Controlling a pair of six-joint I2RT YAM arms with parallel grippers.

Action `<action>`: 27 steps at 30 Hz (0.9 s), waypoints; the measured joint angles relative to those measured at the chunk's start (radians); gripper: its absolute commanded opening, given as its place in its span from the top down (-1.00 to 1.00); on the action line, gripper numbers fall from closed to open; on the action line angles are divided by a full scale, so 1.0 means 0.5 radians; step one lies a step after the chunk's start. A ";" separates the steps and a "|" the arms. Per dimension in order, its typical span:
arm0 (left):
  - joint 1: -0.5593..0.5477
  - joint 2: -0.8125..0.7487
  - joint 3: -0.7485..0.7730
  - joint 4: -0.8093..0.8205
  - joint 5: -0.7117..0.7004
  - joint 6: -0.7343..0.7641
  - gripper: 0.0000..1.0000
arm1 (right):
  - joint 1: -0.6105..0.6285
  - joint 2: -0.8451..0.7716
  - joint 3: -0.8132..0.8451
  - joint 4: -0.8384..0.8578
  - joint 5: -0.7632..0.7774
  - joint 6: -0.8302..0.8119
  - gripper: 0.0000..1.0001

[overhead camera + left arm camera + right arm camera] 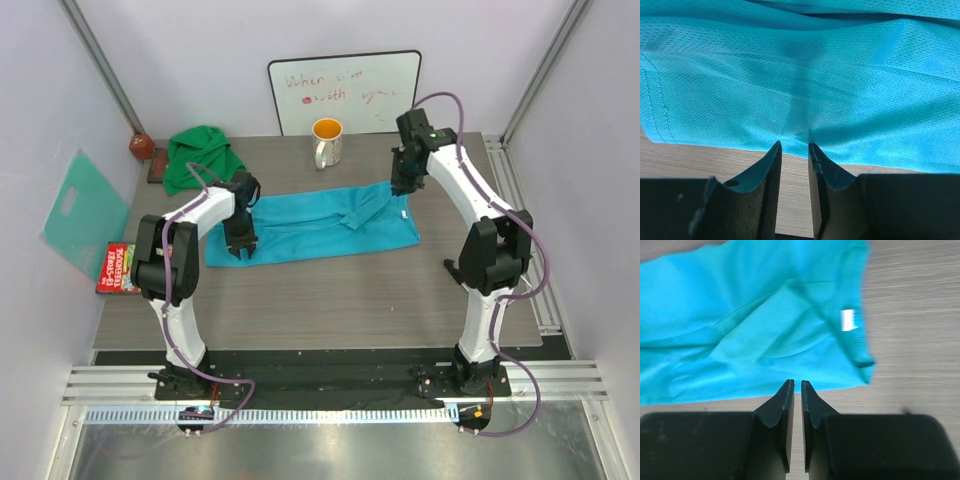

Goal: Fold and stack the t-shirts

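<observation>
Left gripper (240,246) (794,145): jaws parted by a narrow gap, nothing pinched; the tips sit at the near hem of the turquoise t-shirt (310,225) (800,75), at its left end.

Right gripper (403,186) (797,383): jaws a thin slit apart, holding nothing, poised over the shirt's right end near the far edge.

Turquoise t-shirt (740,315): folded into a long band lying left to right across the middle of the table (330,300). Fine mesh knit, stitched hem at the left edge. A sleeve flap is turned over on top toward the right end. Ribbed collar with a white label (848,320) at the right end. Shallow creases run lengthwise.

Green t-shirt (200,155): crumpled heap, far left corner of the table, just behind the left end of the turquoise one.

Mug (327,142): white, orange inside, upright just beyond the turquoise band.

Whiteboard (345,90): propped against the back wall.
</observation>
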 measured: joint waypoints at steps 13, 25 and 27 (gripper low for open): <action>0.000 0.007 -0.072 0.005 0.022 -0.002 0.46 | 0.226 0.415 0.003 0.011 -0.153 0.025 0.69; 0.000 0.007 -0.082 0.020 0.029 -0.001 0.49 | 0.243 0.565 0.127 0.007 -0.157 0.041 0.71; 0.000 0.007 -0.094 0.022 0.029 0.000 0.50 | 0.254 0.594 0.163 0.008 -0.159 0.052 0.71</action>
